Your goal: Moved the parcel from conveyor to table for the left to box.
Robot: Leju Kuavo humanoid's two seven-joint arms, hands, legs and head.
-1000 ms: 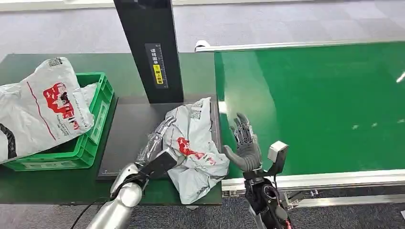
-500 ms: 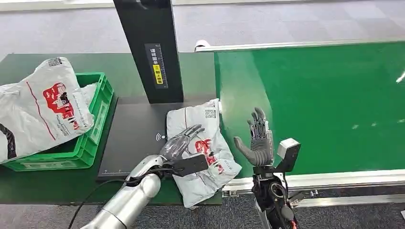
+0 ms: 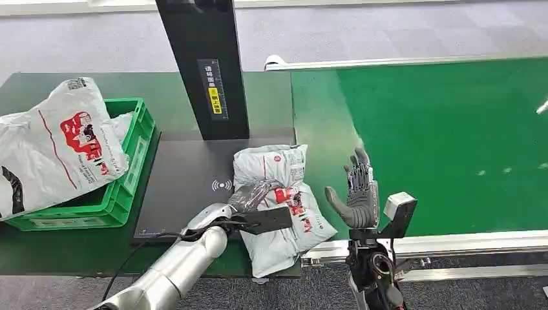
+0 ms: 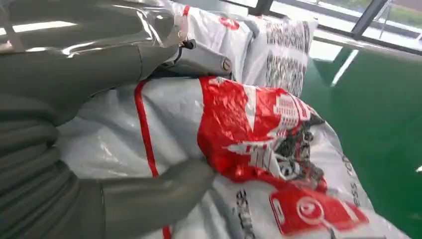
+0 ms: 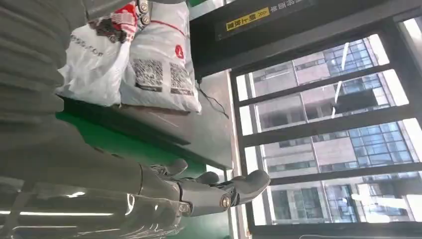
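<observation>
The white parcel (image 3: 279, 166) with red print lies on the black scan plate (image 3: 184, 184), its right edge hanging over toward the green conveyor (image 3: 439, 129). My left hand (image 3: 253, 194) grips the parcel's near left part. In the left wrist view its thumb presses the parcel (image 4: 259, 129) from one side and its fingers (image 4: 199, 57) curl over a fold. My right hand (image 3: 357, 194) stands upright over the conveyor's near edge, just right of the parcel, fingers apart and holding nothing. The right wrist view shows that hand (image 5: 189, 191) and the parcel (image 5: 149, 64).
A green crate (image 3: 139, 148) at the table's left holds a large white bag (image 3: 58, 142) that sticks out over its rim. A black post (image 3: 203, 64) rises behind the scan plate. The dark green table (image 3: 64, 248) ends just in front of me.
My left hand has shifted right across the parcel and closed on it; the parcel has turned and bunched up. My right hand has drawn away to the right, staying spread.
</observation>
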